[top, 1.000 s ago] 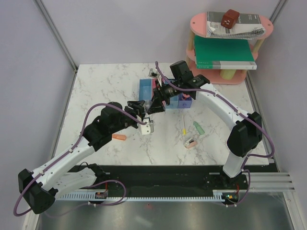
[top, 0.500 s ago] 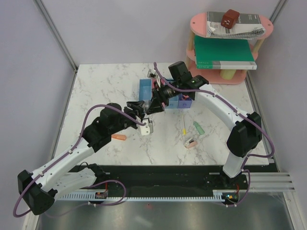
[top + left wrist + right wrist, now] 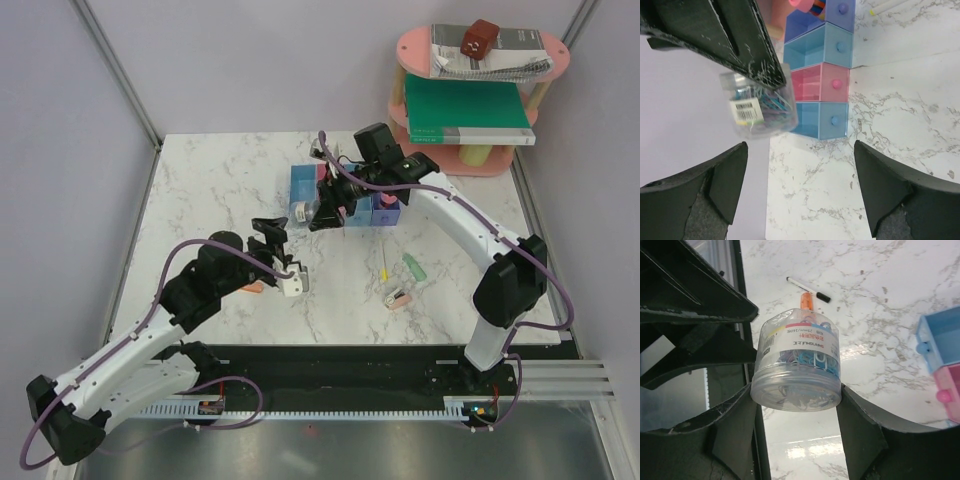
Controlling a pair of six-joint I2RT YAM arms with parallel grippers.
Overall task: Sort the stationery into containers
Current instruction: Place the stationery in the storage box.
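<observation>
Grip on a clear tub of paper clips (image 3: 796, 365): the right jaws press its round sides from left and right, printed label toward the wrist camera, coloured clips showing through the plastic. The tub hangs off the bench (image 3: 200, 180) at the left end of the row of four bins (image 3: 836, 82), overlapping the near corner of the light-blue end bin in the overhead view; whether it is over that bin or just in front of it cannot be told. The left jaws stand wide apart and hold nothing, set off from the tub on its near-left side, their gap facing the row's knobbed fronts across a stretch of bare marble. The bins, light blue, pink, light blue and dark blue, are joined in one line at the far middle of the bench. The orange stick (image 3: 247, 287) lies partly under the left arm (image 3: 130, 340), and the right wrist view shows the black pen (image 3: 807, 288) close beside it. The thin yellow pen (image 3: 383, 268), green cap-shaped piece (image 3: 412, 265) and peach clip (image 3: 398, 298) lie near one another on the near side of the row, between the two arms. Open marble runs from the left arm to the bench's left edge. The right arm (image 3: 455, 215) reaches in from the near right edge, and past the far right corner stands the pink shelf (image 3: 415, 45) with a green book (image 3: 465, 105) and a folded newspaper (image 3: 515, 42).
</observation>
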